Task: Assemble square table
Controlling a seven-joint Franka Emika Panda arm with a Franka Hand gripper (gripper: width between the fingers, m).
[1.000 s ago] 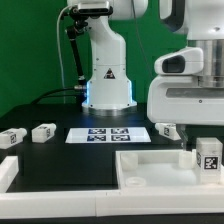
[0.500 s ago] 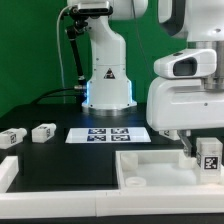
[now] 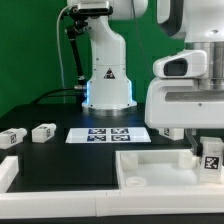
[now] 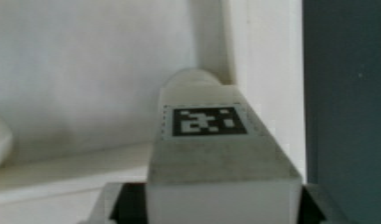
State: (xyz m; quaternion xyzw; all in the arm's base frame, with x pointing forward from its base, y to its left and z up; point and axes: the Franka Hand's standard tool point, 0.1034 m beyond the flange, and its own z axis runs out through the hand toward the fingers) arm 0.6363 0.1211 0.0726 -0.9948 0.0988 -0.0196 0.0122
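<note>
Panda gripper (image 4: 217,205) straddles a tagged table leg (image 3: 208,155) at the exterior frame's lower right.
Only the wrist view shows the dark fingers (image 4: 126,203) flanking the matte white block and its black-and-white tag (image 4: 208,121); they pinch it. Both views show the rimmed white plastic tabletop (image 3: 160,160); only the exterior view shows two more leg blocks (image 3: 43,131) at left, the marker board (image 3: 105,134) mid-frame, and a triangular sign (image 3: 107,75) on the arm's base (image 3: 108,92).
</note>
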